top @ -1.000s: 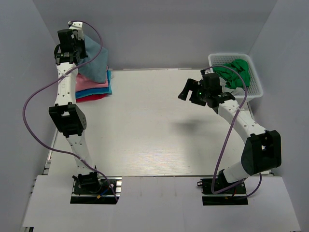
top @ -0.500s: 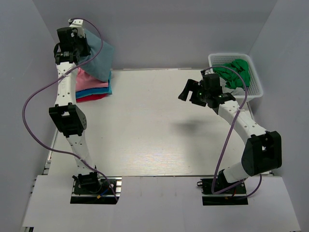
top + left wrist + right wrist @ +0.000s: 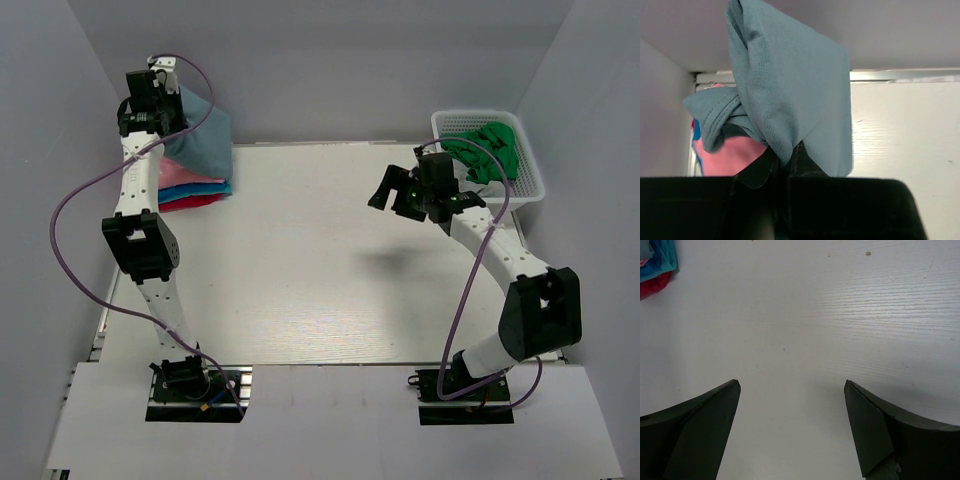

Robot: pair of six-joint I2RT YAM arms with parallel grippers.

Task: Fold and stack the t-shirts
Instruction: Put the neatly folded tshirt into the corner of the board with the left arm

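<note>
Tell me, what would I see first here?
The left gripper holds a slate-blue t-shirt bunched up in the air at the far left corner, above a stack of pink, blue and red shirts. Far right, a white mesh basket holds green cloth, and the right gripper hangs open over the table.

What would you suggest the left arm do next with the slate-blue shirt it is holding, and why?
Probably lower the slate-blue shirt onto the stack before opening. The left gripper is shut on it, and it hangs bunched above the pink shirt on top rather than lying flat.
</note>
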